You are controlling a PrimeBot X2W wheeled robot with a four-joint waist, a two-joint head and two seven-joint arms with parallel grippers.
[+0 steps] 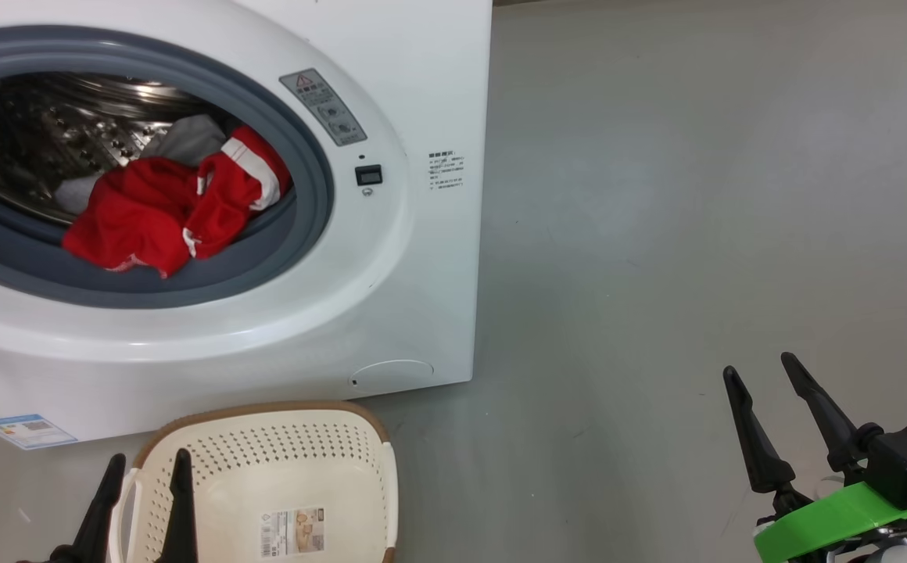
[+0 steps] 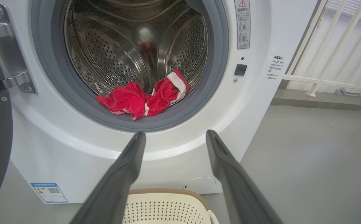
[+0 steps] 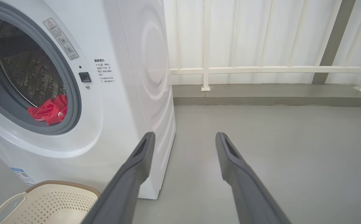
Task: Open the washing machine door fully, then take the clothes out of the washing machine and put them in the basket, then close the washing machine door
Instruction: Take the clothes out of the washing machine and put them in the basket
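White front-loading washing machine, red white-trimmed clothes at its mouth, cream perforated plastic basket below, left end effector and right end effector both spread wide, empty.

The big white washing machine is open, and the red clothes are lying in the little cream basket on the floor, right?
Not quite. The red stripy clothes lie in the steel drum of the white washing machine; the cream plastic basket holds none. The head view shows it.

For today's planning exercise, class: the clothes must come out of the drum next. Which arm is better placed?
Left. The left gripper is open, above the basket, pointing at the clothes; the right gripper points at floor beside the machine.
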